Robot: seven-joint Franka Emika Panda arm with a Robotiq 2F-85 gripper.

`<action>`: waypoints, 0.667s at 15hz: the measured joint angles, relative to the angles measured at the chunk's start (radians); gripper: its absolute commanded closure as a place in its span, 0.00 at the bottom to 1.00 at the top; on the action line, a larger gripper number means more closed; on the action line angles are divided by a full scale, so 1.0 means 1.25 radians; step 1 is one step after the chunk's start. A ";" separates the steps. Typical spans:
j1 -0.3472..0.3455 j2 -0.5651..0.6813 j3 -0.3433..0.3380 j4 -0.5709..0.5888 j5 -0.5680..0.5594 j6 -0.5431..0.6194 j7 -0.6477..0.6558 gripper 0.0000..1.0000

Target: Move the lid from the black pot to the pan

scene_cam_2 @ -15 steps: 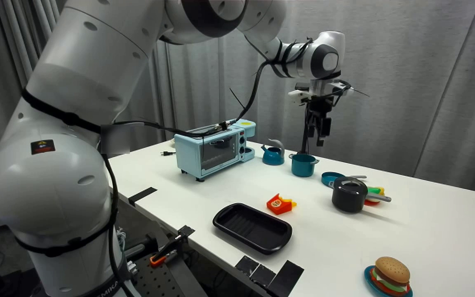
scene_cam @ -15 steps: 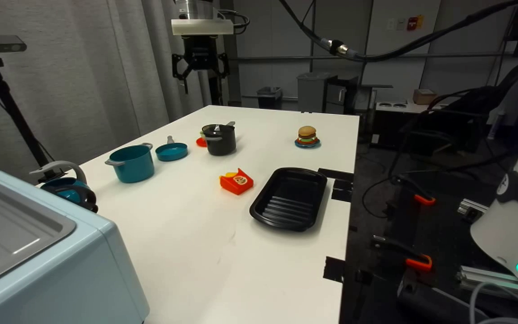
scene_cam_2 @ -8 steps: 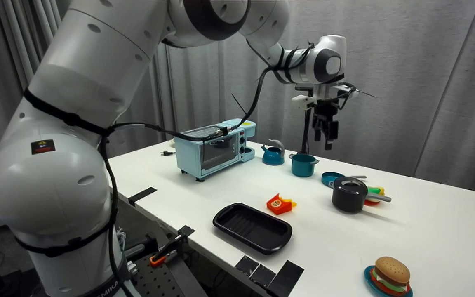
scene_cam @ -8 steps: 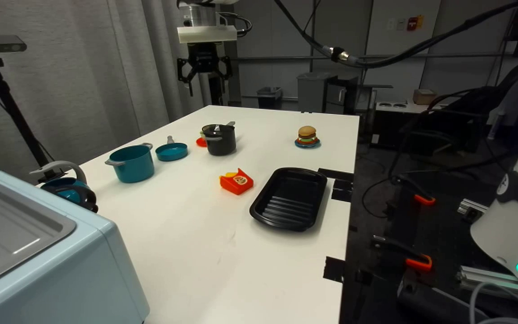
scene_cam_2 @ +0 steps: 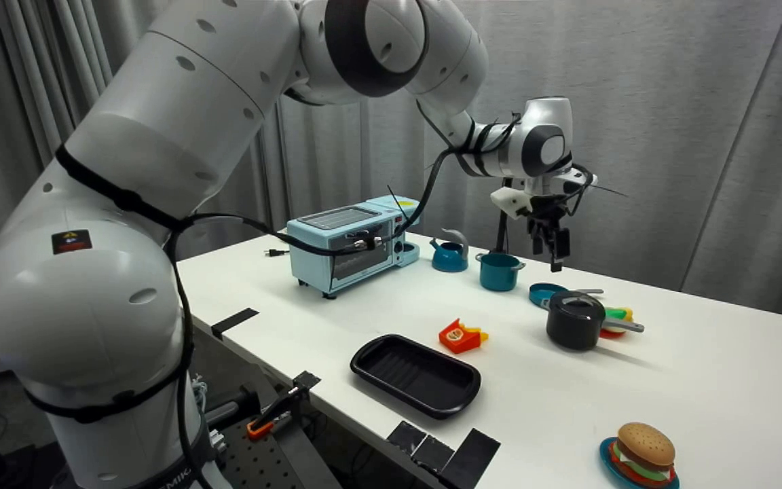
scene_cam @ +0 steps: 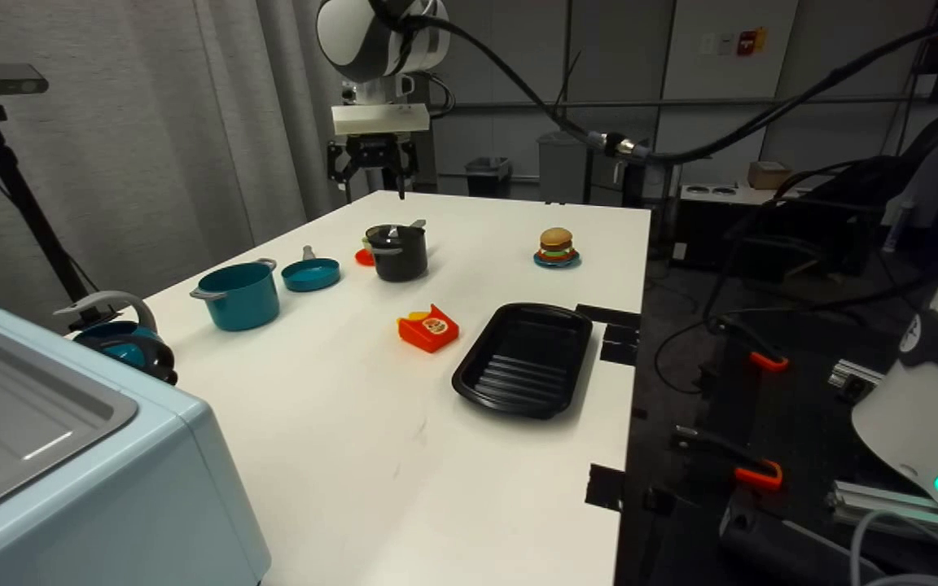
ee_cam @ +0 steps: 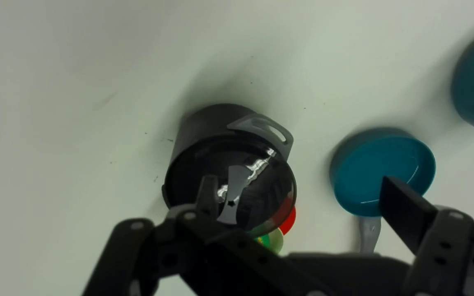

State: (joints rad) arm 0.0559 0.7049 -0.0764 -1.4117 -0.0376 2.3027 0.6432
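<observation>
Transfer judged at approach stage, i.e. no part of it done yet. Lid [ee_cam: 249,197] is seated on the black pot [scene_cam_2: 571,333], which is placed inward from the edge of the desk [scene_cam: 339,456] by the grey curtain [scene_cam_2: 669,170], w/ the lid's grey handle [ee_cam: 237,179] turned up. Teal frying pan [scene_cam_2: 546,294], prob. the intended target, is set near the pot but apart from it, closer to the curtain-side edge; no lid has been put on it. Black grill pan [scene_cam_2: 415,380], by the edge marked w/ black tape [scene_cam_2: 469,458], can't be ruled out as "the pan" but is judged less likely. Gripper [ee_cam: 298,184] is held in the air approx. b/w pot and frying pan as seen from the wrist; fingers [ee_cam: 405,213] are spread wide, nothing is gripped, and the lid is shown untouched in both exterior views. Left to be done, est.: fingers lined up over the handle, lowered, closed on it; lid lifted clear of the pot, carried toward the curtain-side edge, set down on the frying pan, released. Fit of lid to pan can't be confirmed from here
</observation>
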 measured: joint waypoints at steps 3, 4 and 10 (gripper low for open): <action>0.015 0.031 -0.007 0.001 0.000 0.048 0.016 0.00; 0.023 0.041 -0.012 0.001 0.000 0.061 0.025 0.00; 0.063 0.088 -0.055 0.009 -0.002 0.109 0.075 0.00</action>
State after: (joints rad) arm 0.1340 0.8146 -0.1451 -1.4005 -0.0404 2.4388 0.7373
